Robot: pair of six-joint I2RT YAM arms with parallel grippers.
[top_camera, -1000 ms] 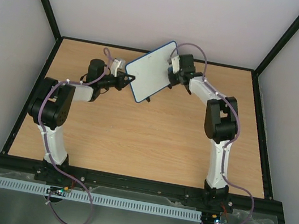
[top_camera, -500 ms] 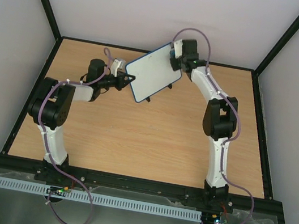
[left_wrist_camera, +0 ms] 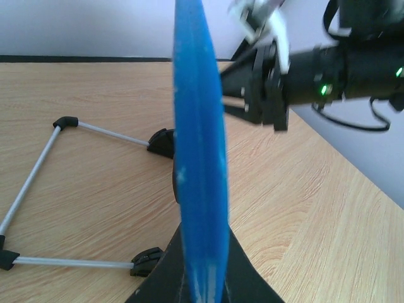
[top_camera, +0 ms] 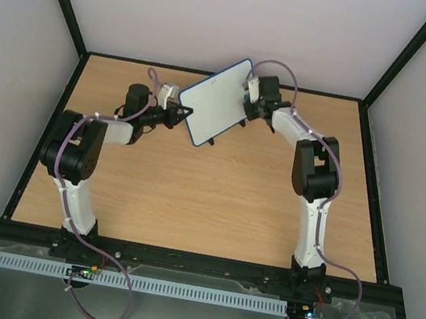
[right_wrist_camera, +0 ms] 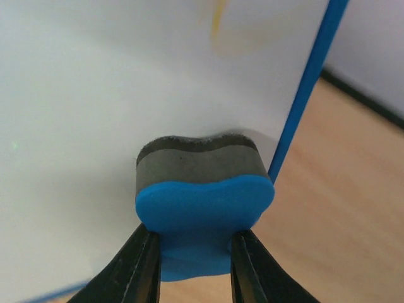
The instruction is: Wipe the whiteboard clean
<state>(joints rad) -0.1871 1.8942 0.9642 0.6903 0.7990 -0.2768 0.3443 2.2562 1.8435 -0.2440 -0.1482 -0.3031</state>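
The whiteboard, white with a thin blue frame, is held tilted above the table. My left gripper is shut on its left edge; in the left wrist view the blue frame runs edge-on between the jaws of that gripper. My right gripper is shut on a blue eraser with a dark grey felt face. The felt presses on the white surface near the blue frame edge. A faint yellow mark shows above the eraser. The right gripper holds the eraser by its blue back.
A thin metal stand with black corner feet rests behind the board on the wooden table. Black rails and pale walls border the table. The right arm shows beyond the board in the left wrist view.
My right gripper with the eraser slid up toward the board's far corner, then came back down along the right edge. The left gripper and the board barely moved.
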